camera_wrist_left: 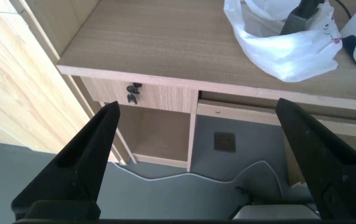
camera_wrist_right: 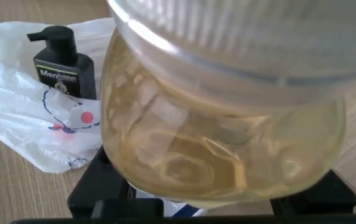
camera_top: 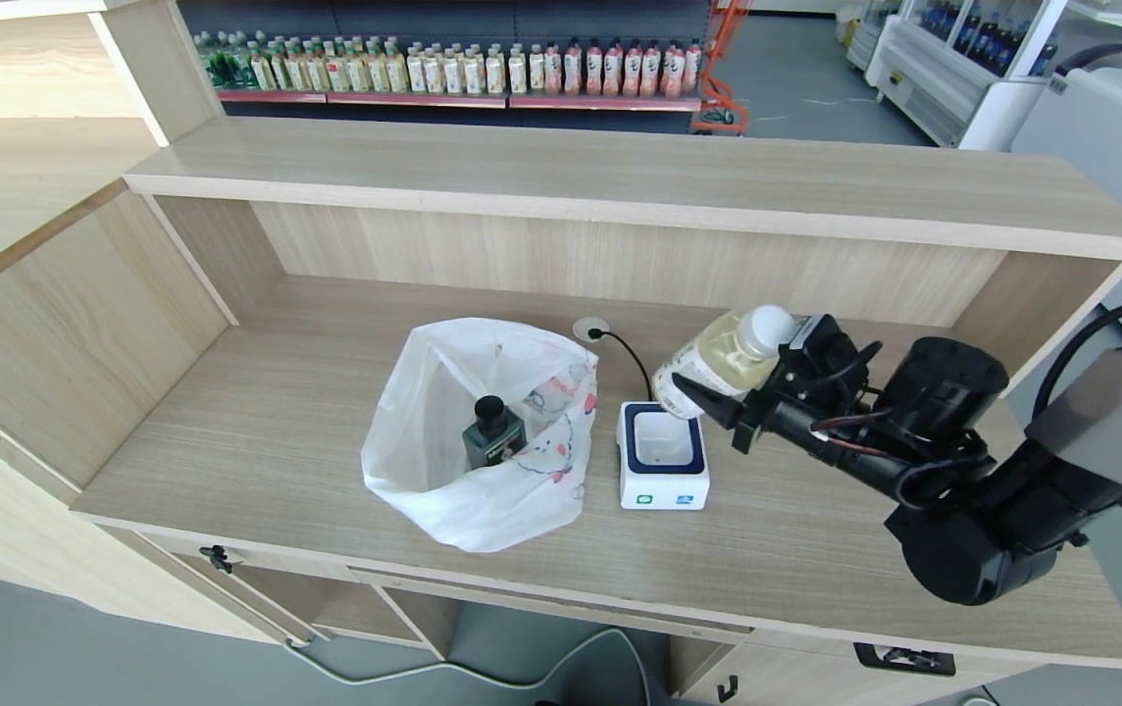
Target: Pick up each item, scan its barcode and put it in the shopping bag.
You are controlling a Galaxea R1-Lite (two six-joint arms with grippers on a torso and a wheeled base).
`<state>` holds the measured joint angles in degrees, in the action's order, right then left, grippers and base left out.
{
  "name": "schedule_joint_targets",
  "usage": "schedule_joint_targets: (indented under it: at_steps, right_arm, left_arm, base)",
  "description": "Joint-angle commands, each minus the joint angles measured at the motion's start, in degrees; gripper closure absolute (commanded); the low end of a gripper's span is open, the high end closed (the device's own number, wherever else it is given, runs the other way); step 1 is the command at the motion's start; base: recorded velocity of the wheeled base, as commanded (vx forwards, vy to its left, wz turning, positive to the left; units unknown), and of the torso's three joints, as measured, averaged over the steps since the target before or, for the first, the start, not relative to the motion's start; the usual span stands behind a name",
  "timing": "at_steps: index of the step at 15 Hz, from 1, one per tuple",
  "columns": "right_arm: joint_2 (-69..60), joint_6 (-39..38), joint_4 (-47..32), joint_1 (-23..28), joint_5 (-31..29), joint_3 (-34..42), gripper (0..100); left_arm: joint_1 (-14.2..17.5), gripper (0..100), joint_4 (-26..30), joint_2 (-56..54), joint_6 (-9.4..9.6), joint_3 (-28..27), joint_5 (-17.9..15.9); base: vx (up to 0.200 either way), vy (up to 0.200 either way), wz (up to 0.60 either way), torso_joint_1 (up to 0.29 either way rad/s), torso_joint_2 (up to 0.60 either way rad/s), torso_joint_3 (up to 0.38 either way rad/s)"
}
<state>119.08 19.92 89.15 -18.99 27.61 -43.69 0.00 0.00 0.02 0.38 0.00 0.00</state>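
I'm looking at the right gripper point(camera_top: 723, 392), and it's clamping a tea bottle point(camera_top: 708, 363) near its white cap. The bottle is tilting in the air at the scanner's point(camera_top: 663, 456) one o'clock, just off its window. At the scanner's nine o'clock the shopping bag point(camera_top: 443, 490) is sitting open on the counter point(camera_top: 277, 441). A dark pump bottle point(camera_top: 492, 431) is standing inside it, so I'm counting that item as done. I'm judging this bottle to be mid-scan, with bagging left to do. My left gripper point(camera_wrist_left: 198, 107) is held up higher than the counter, out in front of the counter's front edge, jaws spread wide and carrying nothing.
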Motion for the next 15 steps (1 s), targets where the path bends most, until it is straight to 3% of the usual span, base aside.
schedule_joint_targets:
  at_steps: [1, 3, 6, 11, 15]
  right_arm:
    - [-10.2, -6.9, -4.2, -0.8, -8.5, 1.9, 100]
    - [-19.0, -16.3, -18.9, -1.7, -18.6, 2.3, 100]
    - [-24.2, -24.1, -29.6, -1.7, -23.0, 2.4, 100]
    - [-24.6, -27.4, -34.8, -2.1, -22.6, -1.1, 100]
    - [-22.0, -28.8, -40.1, -5.8, -22.5, -7.5, 100]
  left_arm:
    - [0.0, 0, 0.0, 0.0, -0.03, 0.0, 0.0]
    - [0.0, 0, 0.0, 0.0, -0.03, 0.0, 0.0]
    - [0.0, 0, 0.0, 0.0, -0.03, 0.0, 0.0]
    - [0.0, 0, 0.0, 0.0, 0.06, 0.0, 0.0]
    - [0.0, 0, 0.0, 0.0, -0.03, 0.0, 0.0]
  base:
    - [0.0, 0.0, 0.0, 0.0, 0.0, 0.0]
    - [0.0, 0.0, 0.0, 0.0, 0.0, 0.0]
    - [0.0, 0.0, 0.0, 0.0, 0.0, 0.0]
    - [0.0, 0.0, 0.0, 0.0, 0.0, 0.0]
    - [0.0, 0.2, 0.0, 0.0, 0.0, 0.002]
